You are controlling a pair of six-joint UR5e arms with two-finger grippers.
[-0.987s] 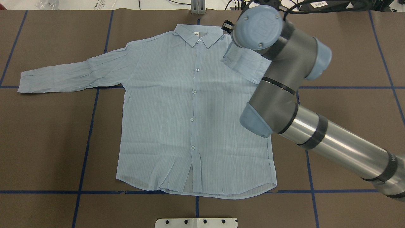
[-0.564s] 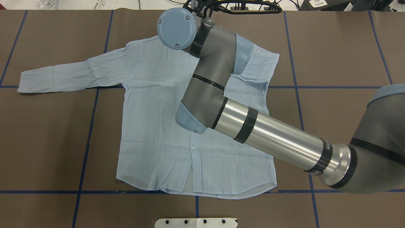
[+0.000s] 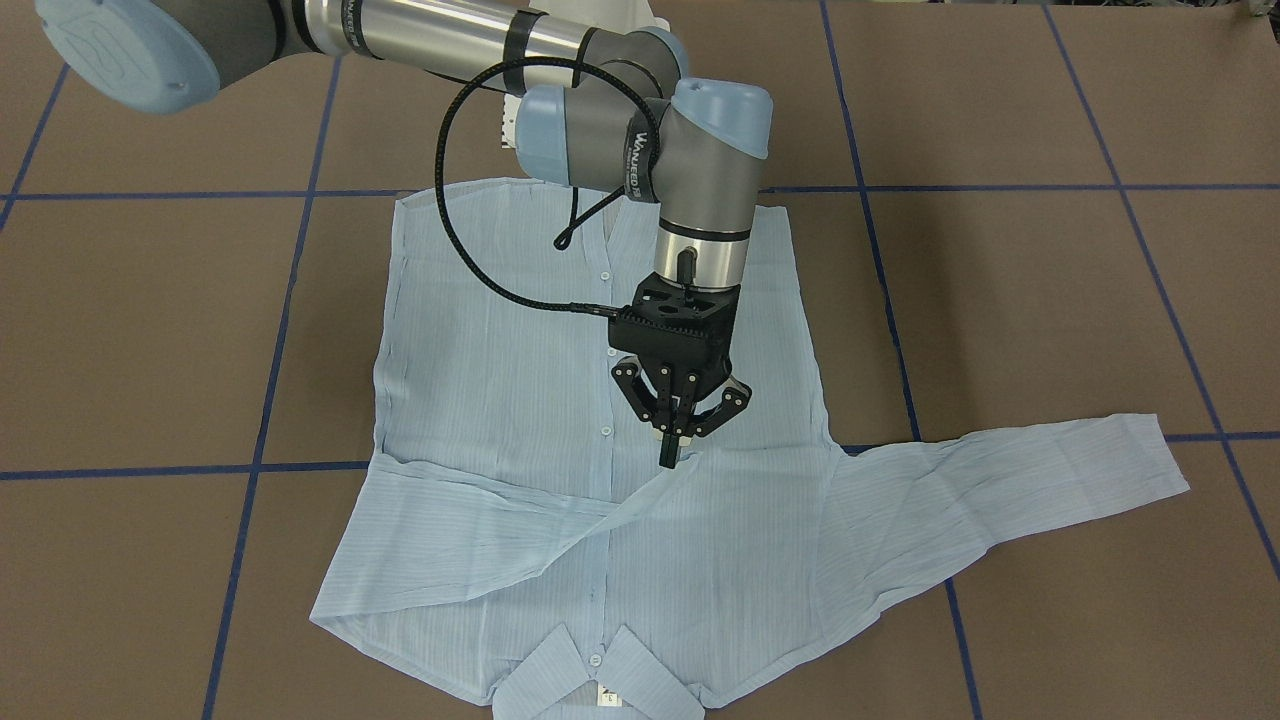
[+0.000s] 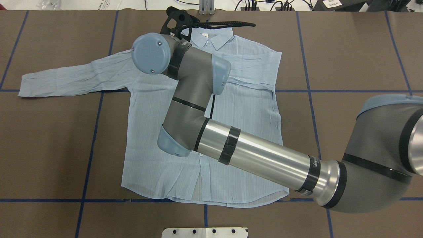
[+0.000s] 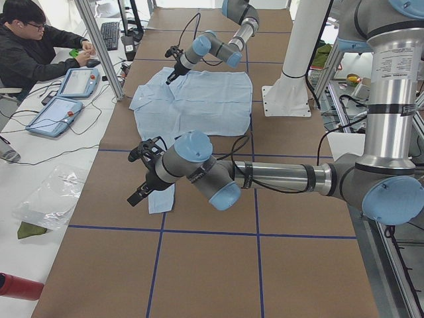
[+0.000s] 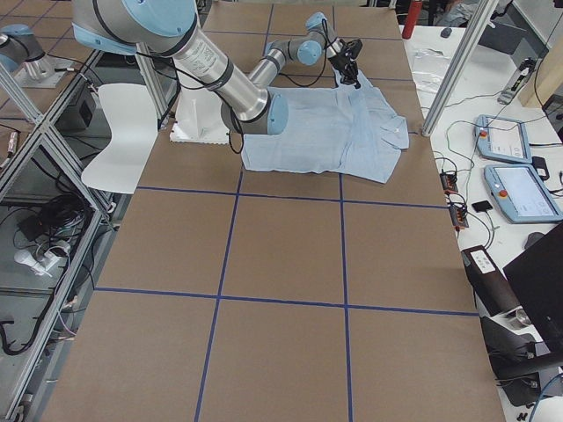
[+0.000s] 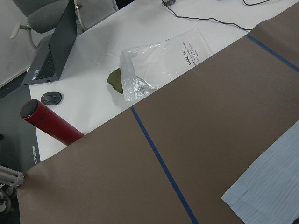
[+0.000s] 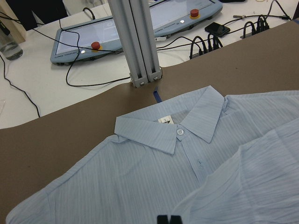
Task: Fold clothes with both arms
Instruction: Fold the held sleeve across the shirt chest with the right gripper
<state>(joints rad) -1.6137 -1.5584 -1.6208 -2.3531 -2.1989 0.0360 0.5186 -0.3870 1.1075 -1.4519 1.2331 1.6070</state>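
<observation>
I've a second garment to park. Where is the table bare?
Bare table lies robot-side of the outstretched sleeve, beside the shirt body, and at the far right past the folded shoulder. Crowded: the chest, where the right gripper pinches the folded sleeve.

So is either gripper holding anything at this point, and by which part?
The right gripper pinches the shirt by the cuff end of its folded-over sleeve. Whether the left gripper holds anything cannot be told.
</observation>
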